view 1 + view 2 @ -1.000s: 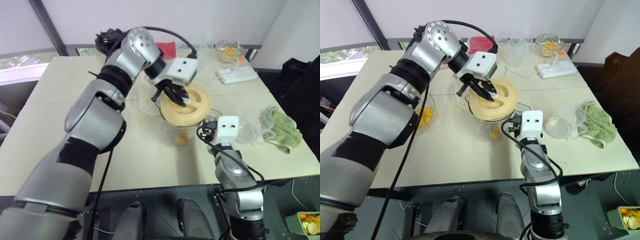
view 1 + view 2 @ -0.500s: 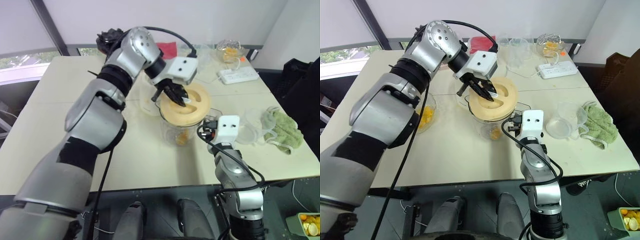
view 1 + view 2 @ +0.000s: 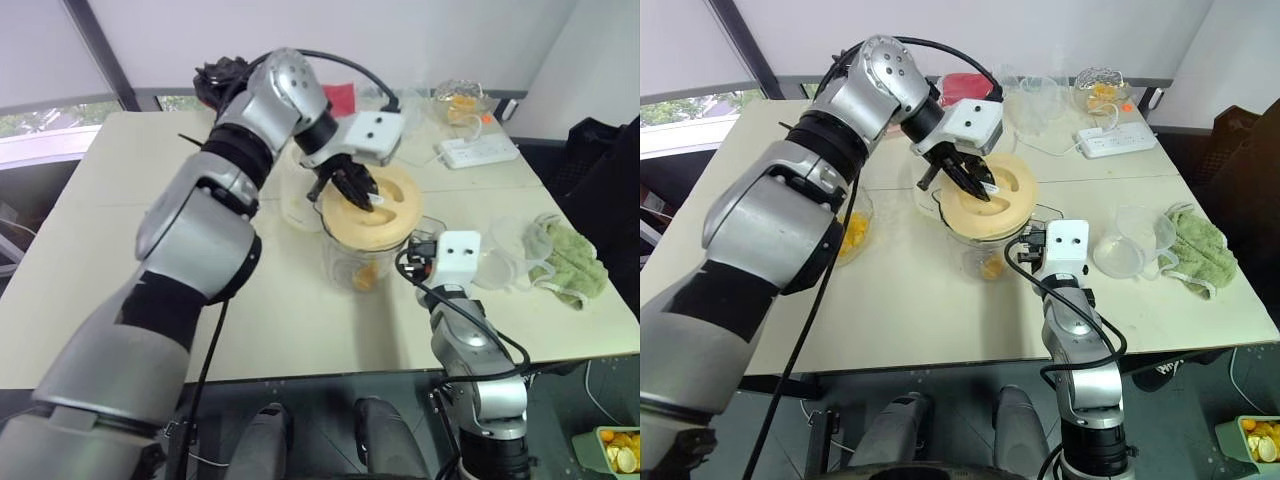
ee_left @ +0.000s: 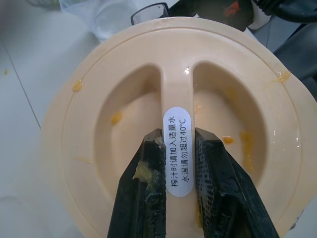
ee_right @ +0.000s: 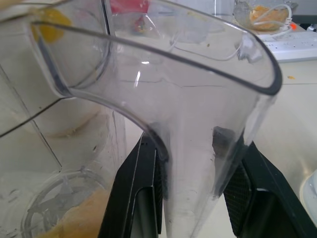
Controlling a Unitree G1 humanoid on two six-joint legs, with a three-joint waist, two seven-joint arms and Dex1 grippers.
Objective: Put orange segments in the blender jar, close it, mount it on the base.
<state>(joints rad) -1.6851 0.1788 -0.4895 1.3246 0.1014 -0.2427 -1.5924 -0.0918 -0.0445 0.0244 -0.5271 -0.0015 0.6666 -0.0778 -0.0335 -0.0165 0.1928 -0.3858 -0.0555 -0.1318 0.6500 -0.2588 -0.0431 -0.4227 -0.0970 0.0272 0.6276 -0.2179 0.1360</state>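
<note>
The clear blender jar [image 3: 358, 262] stands on the table with orange segments [image 3: 989, 267] in its bottom. A pale-yellow round lid [image 3: 385, 222] lies over its mouth. From above, my left gripper [image 4: 177, 136] is shut on the lid's raised middle ridge, which carries a white label. My right gripper [image 5: 195, 139] is level at the jar's right side, shut on its clear handle [image 5: 198, 163]. The cream-white base [image 3: 297, 208] stands just behind and left of the jar, partly hidden by the lid and my left gripper.
A shallow clear bowl [image 3: 852, 232] of orange pieces sits left of the jar. To the right lie a small clear cup [image 3: 1118, 250] and a green cloth [image 3: 572, 258]. A white power strip [image 3: 475, 150], another bowl [image 3: 460, 100] and clear containers stand at the back.
My left gripper has twisted a little on the lid's ridge while staying over the jar. The right gripper and the jar have not moved.
</note>
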